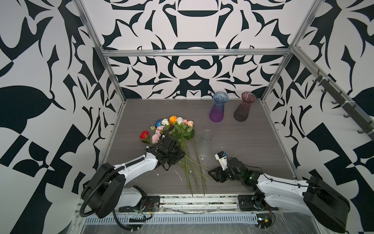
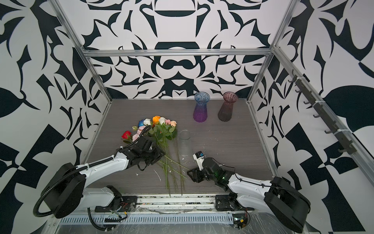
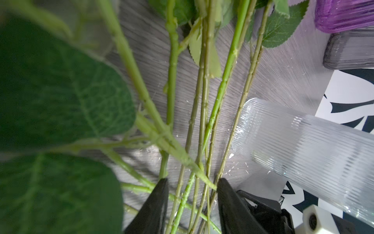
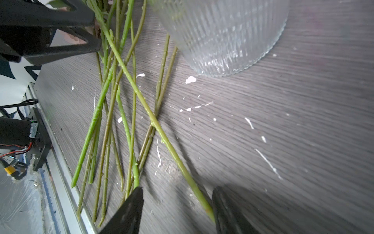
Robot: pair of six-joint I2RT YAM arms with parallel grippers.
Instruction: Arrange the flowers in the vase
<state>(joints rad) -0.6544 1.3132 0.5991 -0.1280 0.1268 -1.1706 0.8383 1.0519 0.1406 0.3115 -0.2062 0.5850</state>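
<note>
The flowers (image 1: pixel 176 125) (image 2: pixel 159 123) lie in a bunch on the grey table, heads far left and green stems (image 4: pixel 113 101) fanning toward the front edge. A red rose (image 1: pixel 144 134) rests slightly apart on the left. The clear ribbed vase (image 1: pixel 206 141) (image 2: pixel 185 141) stands upright just right of the bunch. My left gripper (image 3: pixel 192 180) is low over the stems (image 3: pixel 202 101), jaws apart with several stems between them. My right gripper (image 4: pixel 178 189) (image 1: pixel 211 173) is open at the table near the stem ends, with one stem tip lying beside a finger.
A blue-to-purple vase (image 1: pixel 218 107) and a smoky pink vase (image 1: pixel 243 107) stand at the back right. White flecks dot the table. A metal rail (image 1: pixel 182 199) runs along the front edge, and patterned walls close in the sides and back.
</note>
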